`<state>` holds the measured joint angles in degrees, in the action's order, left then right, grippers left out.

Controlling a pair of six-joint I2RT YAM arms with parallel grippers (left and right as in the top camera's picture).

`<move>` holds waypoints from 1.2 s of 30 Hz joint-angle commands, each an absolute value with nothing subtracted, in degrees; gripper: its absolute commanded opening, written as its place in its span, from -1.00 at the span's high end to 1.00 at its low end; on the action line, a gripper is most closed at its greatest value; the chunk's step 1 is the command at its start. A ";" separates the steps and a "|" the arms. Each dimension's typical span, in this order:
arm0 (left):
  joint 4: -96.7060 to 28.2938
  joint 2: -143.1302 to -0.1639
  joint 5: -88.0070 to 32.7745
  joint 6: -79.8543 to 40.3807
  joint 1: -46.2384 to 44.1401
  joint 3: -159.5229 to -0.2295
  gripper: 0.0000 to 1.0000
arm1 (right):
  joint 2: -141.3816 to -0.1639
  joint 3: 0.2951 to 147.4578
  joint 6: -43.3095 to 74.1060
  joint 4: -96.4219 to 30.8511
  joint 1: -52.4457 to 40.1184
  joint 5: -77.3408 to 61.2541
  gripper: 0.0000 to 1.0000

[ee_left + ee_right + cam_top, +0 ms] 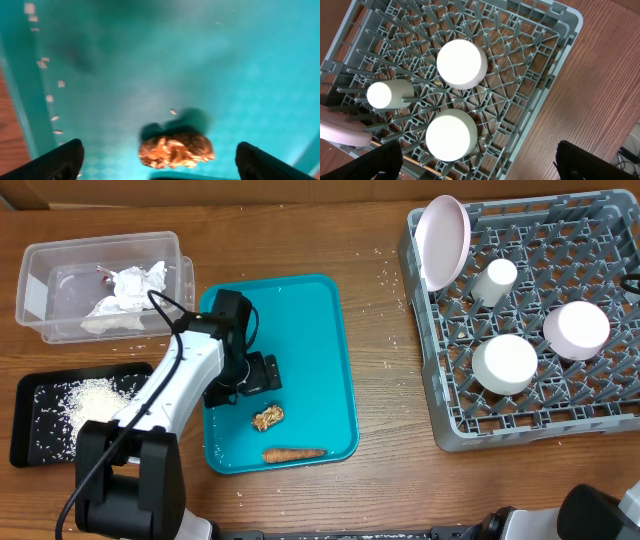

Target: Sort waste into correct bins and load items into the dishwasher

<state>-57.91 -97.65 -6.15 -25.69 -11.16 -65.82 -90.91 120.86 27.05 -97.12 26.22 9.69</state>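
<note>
While the left hand (161, 165) hangs wide open over it, the bumpy golden-brown food lump (175, 150) sits on the smooth teal tray (320, 340) near a long orange carrot (293, 453).

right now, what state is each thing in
left gripper, jaws open, over the brown scrap
right gripper, jaws open, above the rack
brown scrap, lying on the teal tray, not gripped
carrot, lying on the teal tray
pink plate, on edge in the rack
three white cups, in the rack, seemingly upside down
clear bin, holds crumpled paper
black tray, holds rice
</note>
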 commanded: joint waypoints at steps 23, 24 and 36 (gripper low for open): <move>-54.35 -98.26 1.61 11.60 -17.30 -60.20 -0.66 | -90.87 121.84 27.49 -96.99 26.33 10.26 -1.00; -54.35 -98.28 3.25 11.57 -17.52 -60.20 -0.66 | -90.87 121.84 27.49 -96.99 26.33 10.26 -1.00; -56.55 -98.26 2.96 15.62 -24.12 -60.05 -0.68 | -90.87 121.84 27.49 -96.99 26.33 10.26 -1.00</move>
<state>-55.96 -97.69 2.04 12.51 -21.63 -60.60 -90.91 120.86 27.03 -97.12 26.22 9.67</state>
